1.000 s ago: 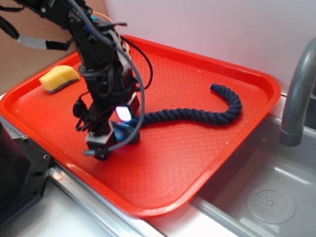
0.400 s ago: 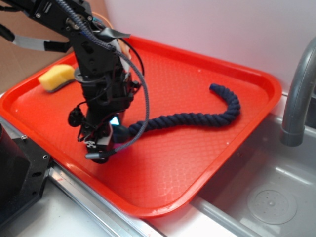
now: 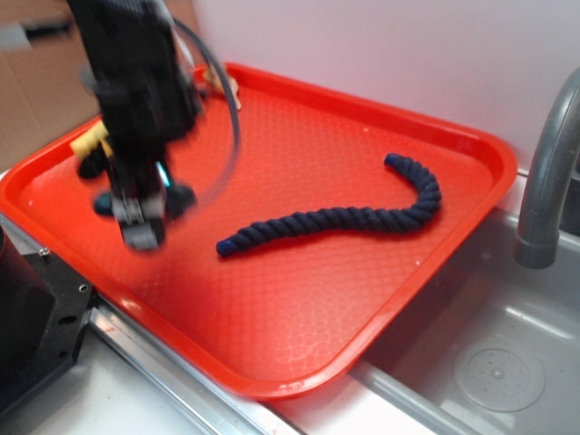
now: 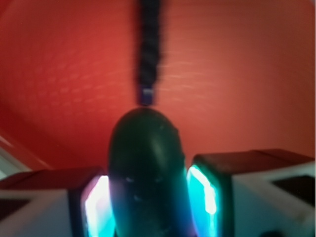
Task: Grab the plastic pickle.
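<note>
The plastic pickle [image 4: 145,168], dark teal-green with a rounded end, sits clamped between my glowing finger pads [image 4: 202,195] in the wrist view. From the exterior view my gripper [image 3: 140,225] is blurred by motion over the left part of the red tray [image 3: 299,317]. A dark teal end of the pickle [image 3: 179,197] sticks out to the right of the fingers. The gripper [image 4: 148,200] is shut on the pickle, which hangs clear of the tray floor.
A long navy rope [image 3: 344,217] curves across the tray's middle, its near end [image 4: 146,94] just ahead of the pickle. A yellow sponge [image 3: 87,145] peeks out behind the arm at far left. A grey faucet [image 3: 544,172] and sink [image 3: 489,362] lie right.
The gripper has swung left and up, away from the rope's end, carrying the pickle with it. The rope's end now lies uncovered.
</note>
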Tool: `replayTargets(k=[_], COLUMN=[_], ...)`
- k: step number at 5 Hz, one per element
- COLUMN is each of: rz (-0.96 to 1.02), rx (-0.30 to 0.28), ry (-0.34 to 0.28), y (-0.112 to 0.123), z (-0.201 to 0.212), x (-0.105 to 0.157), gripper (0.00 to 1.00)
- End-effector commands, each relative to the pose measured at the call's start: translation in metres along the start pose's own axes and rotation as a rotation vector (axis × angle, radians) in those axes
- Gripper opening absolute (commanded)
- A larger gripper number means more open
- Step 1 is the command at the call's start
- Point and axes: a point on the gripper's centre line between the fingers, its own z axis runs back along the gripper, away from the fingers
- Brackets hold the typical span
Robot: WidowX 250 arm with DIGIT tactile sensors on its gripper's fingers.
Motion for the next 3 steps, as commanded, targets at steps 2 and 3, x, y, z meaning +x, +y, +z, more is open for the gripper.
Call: replayTargets(k=[2,3], rz=[0.562,0.590], rx=[0.102,0.085], ry=[-0.099,-0.078], y=[0.089,0.083], z=[0.090,0.105], x=[-0.004,0.008], gripper=[0.00,0.00])
